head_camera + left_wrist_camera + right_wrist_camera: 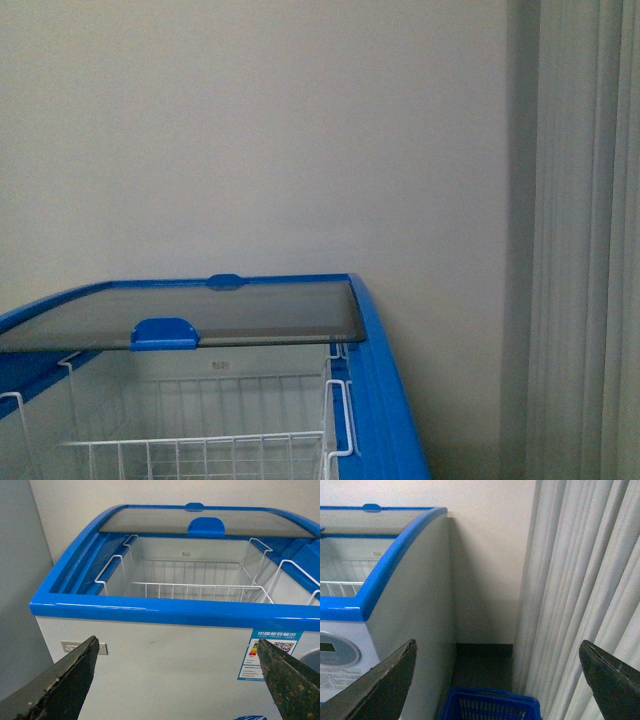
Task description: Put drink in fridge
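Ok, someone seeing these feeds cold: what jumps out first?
The white chest freezer with its bright blue rim fills the left wrist view. Its glass lid is slid back over the far half, and a bare wire basket sits inside. By the curtain, a blue crate stands on the floor.

White fridge (150,665), blue rim

You have a plain pale wall (300,130) ahead, a pleated whitish curtain (580,580) hanging to its right, and a blue plastic crate (490,707) on the dark floor (485,667) below the curtain.
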### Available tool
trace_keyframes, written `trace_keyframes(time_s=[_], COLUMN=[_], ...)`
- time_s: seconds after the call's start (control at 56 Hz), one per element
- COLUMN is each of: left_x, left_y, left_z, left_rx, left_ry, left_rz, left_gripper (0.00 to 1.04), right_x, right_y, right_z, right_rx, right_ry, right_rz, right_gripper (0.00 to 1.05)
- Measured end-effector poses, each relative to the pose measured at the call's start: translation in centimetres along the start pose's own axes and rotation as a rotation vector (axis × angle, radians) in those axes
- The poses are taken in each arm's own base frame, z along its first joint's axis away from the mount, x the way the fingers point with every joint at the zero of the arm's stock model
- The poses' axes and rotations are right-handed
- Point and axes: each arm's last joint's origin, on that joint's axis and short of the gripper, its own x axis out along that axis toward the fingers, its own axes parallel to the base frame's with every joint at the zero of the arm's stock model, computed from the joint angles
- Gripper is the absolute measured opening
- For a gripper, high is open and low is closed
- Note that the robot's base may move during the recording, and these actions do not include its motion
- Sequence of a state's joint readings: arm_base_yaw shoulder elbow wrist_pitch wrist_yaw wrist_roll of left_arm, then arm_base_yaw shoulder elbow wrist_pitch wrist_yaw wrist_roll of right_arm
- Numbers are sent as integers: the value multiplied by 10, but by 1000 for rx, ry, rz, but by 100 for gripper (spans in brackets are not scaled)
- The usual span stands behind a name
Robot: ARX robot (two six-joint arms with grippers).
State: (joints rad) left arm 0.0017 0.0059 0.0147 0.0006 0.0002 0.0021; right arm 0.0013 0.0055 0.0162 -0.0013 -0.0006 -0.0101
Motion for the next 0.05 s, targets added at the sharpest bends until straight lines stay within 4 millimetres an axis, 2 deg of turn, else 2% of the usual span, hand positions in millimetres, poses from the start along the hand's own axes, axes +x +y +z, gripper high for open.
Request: trace_keyframes(time_s=[0.054], left_x=[0], left_y=[0], left_z=[0], left_rx=[0], left_ry=[0], left_rz=[0], left_gripper=[97], right_x=[0], right_y=[0], right_z=[0], right_rx=[0], right_ry=[0], right_rz=[0], right_gripper=[97])
